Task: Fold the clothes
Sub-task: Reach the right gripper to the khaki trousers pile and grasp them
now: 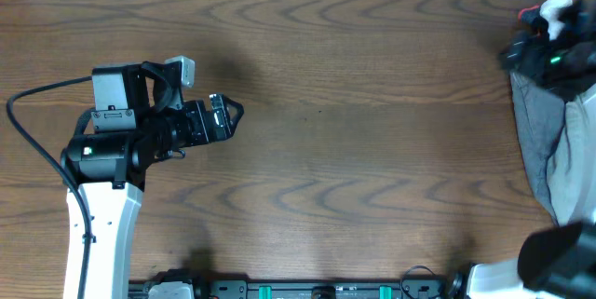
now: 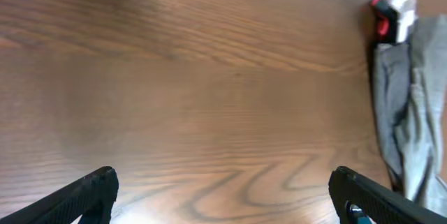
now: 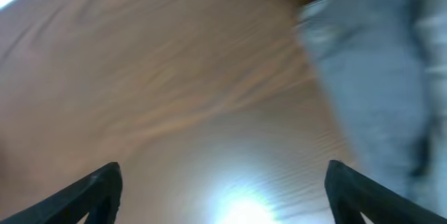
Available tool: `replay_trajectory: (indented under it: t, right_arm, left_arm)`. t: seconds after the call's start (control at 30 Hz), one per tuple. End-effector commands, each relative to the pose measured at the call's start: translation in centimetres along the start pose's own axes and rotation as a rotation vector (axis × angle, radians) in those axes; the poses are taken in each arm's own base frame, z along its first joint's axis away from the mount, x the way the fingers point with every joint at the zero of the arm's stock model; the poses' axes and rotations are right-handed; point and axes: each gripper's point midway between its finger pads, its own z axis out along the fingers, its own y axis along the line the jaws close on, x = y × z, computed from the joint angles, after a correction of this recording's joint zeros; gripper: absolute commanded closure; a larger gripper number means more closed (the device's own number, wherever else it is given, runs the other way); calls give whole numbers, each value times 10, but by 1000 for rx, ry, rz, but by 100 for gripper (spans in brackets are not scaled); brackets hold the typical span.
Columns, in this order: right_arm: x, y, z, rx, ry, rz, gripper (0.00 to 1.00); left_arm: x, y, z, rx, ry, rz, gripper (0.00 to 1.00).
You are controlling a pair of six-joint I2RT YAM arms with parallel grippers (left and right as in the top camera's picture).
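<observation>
Shorts location: the shorts (image 1: 583,164) are seen only as a pale strip at the far right edge of the counter (image 1: 372,159), mostly cut off by the frame, lying against and partly over a darker grey garment (image 1: 535,141).
Other items: a small white-and-red item (image 1: 556,12) is set just beyond the heap, toward the far corner.
Left fingers: the left fingers (image 2: 87,196) are spread wide over bare wood, with nothing held, well apart from the heap.
Right fingers: the right fingers (image 3: 98,192) are also spread and empty; cloth is seen near them in a blurred wrist view, but which garment it is cannot be told.
Handling: thin cotton is judged light, soft and limp, so sagging and bunching are to be expected when it is lifted. No fragility is expected. The wood looks smooth, so dragging should be easy.
Hold points: the waistband is judged the firmest place, its stitching giving stiffness; a pinch at each end would be favoured, or at the leg hems.
Risk: the grey garment could be caught in the same pinch, as the two are touching.
Hidden: waistband and pockets are not visible.
</observation>
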Motion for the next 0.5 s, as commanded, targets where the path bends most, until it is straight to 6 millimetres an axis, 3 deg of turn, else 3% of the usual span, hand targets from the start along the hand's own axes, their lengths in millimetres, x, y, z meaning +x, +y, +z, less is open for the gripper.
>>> replay_trajectory:
  t: [0.0,0.2,0.47]
  right_arm:
    - [-32,-46,7,99,-48,102,11]
    - [-64,-129,24,290,-119,201,8]
    - [-88,-197,56,304,-201,281,2]
  left_arm:
    - [-6,12,-5,-79,-22,16,2]
    - [-1,15,-5,-91,-5,7,2]
    - [-2,15,-5,-92,-6,7,2]
